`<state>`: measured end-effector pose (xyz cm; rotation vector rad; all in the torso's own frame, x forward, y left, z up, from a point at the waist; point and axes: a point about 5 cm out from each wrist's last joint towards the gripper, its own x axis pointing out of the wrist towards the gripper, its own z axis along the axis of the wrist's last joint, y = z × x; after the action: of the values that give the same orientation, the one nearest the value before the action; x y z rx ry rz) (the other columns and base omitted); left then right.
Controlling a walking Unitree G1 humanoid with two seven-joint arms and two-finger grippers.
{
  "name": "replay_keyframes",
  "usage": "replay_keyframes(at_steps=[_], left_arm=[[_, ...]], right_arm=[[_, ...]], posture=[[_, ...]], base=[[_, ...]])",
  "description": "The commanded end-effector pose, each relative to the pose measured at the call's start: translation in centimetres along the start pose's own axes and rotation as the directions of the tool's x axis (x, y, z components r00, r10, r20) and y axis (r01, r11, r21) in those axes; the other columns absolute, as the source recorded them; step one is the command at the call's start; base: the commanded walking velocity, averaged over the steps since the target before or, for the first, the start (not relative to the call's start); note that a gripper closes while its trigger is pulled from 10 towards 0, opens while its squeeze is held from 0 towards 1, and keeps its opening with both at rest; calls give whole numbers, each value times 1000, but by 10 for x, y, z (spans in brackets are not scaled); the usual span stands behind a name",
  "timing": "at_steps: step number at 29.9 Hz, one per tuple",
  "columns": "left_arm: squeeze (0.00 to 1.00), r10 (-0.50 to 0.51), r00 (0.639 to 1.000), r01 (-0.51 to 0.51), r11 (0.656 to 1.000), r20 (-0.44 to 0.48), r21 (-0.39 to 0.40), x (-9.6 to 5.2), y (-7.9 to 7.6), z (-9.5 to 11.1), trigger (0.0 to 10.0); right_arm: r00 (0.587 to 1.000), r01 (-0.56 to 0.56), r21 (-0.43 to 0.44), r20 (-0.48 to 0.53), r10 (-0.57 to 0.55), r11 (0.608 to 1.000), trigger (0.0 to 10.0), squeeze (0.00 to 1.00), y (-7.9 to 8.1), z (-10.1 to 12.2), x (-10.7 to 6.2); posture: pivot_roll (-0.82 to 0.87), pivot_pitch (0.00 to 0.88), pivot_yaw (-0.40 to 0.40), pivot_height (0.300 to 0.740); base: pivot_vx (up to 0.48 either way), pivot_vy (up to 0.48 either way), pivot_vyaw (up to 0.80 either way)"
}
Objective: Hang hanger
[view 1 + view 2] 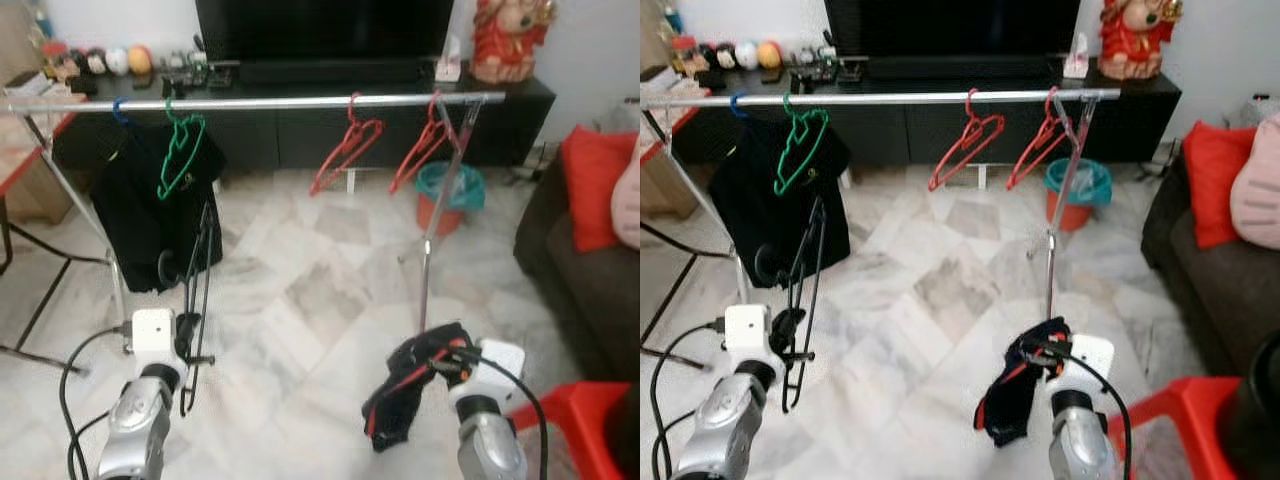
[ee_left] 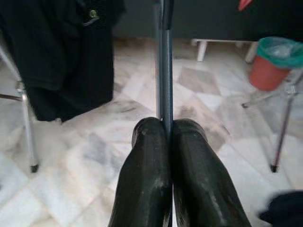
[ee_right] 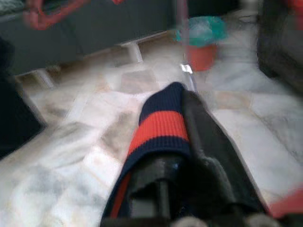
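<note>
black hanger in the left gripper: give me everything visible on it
The black hanger is a thin dark wire or slim plastic frame, empty of clothing. The left gripper holds it, fingers pinched shut on one slim bar. It stands nearly upright and edge-on to the head camera, with its hook curling near the gripper. It hangs in the air above the marble floor, below the silver rail and in front of the black garment. It is not yet on the rail.

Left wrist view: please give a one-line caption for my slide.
Left gripper shut on black hanger above marble floor.
</note>
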<state>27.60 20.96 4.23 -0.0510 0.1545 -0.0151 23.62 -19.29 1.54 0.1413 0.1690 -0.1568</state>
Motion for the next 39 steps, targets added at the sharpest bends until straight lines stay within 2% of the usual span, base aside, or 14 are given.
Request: replay_keyframes(at_steps=[1, 16, 39], left_arm=[[0, 15, 1000, -15, 1000, 6, 10, 0, 7, 4, 10000], [0, 5, 1000, -5, 1000, 8, 9, 0, 4, 4, 10000], [0, -27, 999, 27, 1000, 31, -2, 0, -3, 8, 10000]], right_arm=[[999, -5, 14, 38, 4, 1000, 10000, 0, 4, 8, 4], [999, -11, 14, 42, 11, 1000, 10000, 0, 6, 8, 5], [999, -9, 11, 52, 8, 1000, 10000, 0, 5, 11, 8]], posture=[[-97, 0, 15, 740], [-92, 0, 20, 740], [-90, 0, 24, 740]], base=[[0, 435, 0], [0, 411, 0], [0, 0, 0]])
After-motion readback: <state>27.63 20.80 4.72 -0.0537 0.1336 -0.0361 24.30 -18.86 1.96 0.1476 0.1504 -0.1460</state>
